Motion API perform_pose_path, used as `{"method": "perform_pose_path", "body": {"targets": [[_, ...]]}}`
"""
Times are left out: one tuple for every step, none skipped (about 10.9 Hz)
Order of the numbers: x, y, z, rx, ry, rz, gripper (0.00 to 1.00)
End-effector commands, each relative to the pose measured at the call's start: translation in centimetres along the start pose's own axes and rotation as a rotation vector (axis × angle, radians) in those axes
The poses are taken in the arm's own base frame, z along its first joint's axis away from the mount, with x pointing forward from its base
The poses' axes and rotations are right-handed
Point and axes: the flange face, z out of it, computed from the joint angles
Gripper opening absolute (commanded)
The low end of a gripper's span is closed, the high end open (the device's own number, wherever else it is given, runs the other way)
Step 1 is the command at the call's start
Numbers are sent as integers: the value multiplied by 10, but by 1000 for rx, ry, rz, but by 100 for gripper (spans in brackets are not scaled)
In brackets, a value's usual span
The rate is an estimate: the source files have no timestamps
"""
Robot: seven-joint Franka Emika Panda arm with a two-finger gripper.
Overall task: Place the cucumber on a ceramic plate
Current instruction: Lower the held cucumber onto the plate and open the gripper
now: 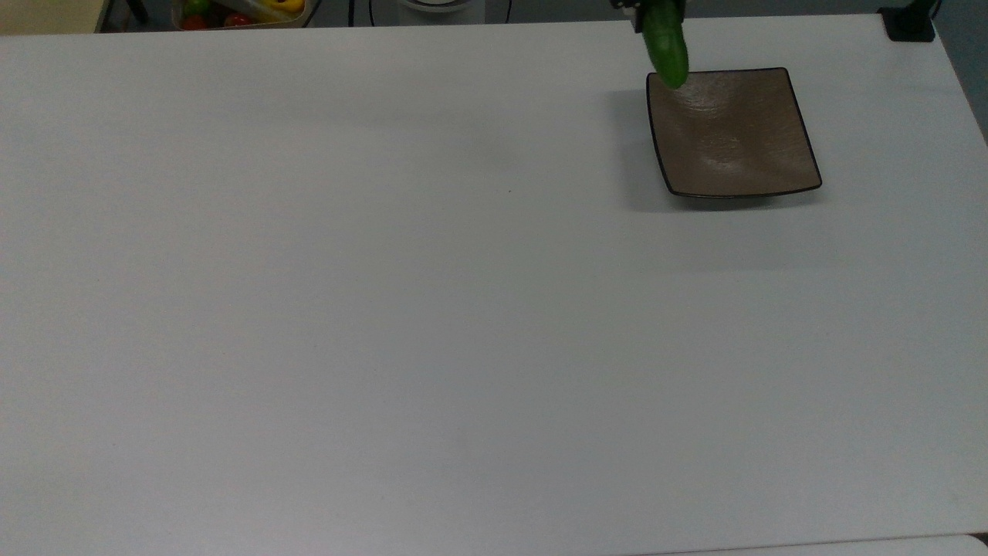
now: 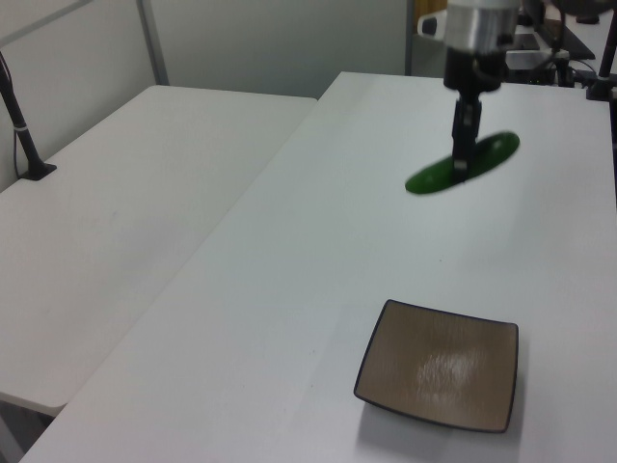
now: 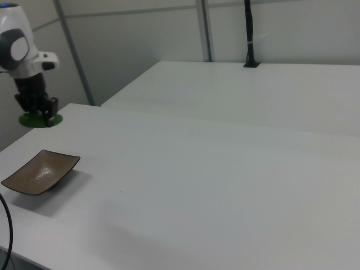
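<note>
While carried: cucumber (image 2: 461,165) clamped in gripper (image 2: 464,154), upper right of left view.
Plate: ceramic plate (image 2: 439,377), lower right, bare.
Overlap: cucumber tip crosses plate's upper-left corner in top view.

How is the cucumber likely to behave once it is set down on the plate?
The cucumber, round and smooth, may roll. It juts level from the gripper without sagging, so it is probably stiff. The brown plate dips inward, likely stopping any roll.
</note>
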Motion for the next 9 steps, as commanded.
{"method": "perform_pose_path", "body": {"targets": [[-11, -59, 50, -28, 9, 58, 11], [-10, -67, 73, -56, 37, 106, 12], [-16, -81, 95, -74, 70, 124, 12], [-22, -89, 117, -94, 83, 115, 12], [-22, -95, 135, -104, 84, 94, 14], [-22, -100, 154, -111, 79, 76, 15], [-27, -108, 171, -116, 84, 44, 15], [-30, -110, 184, -121, 90, 30, 16], [-31, -112, 198, -134, 87, 14, 19]]}}
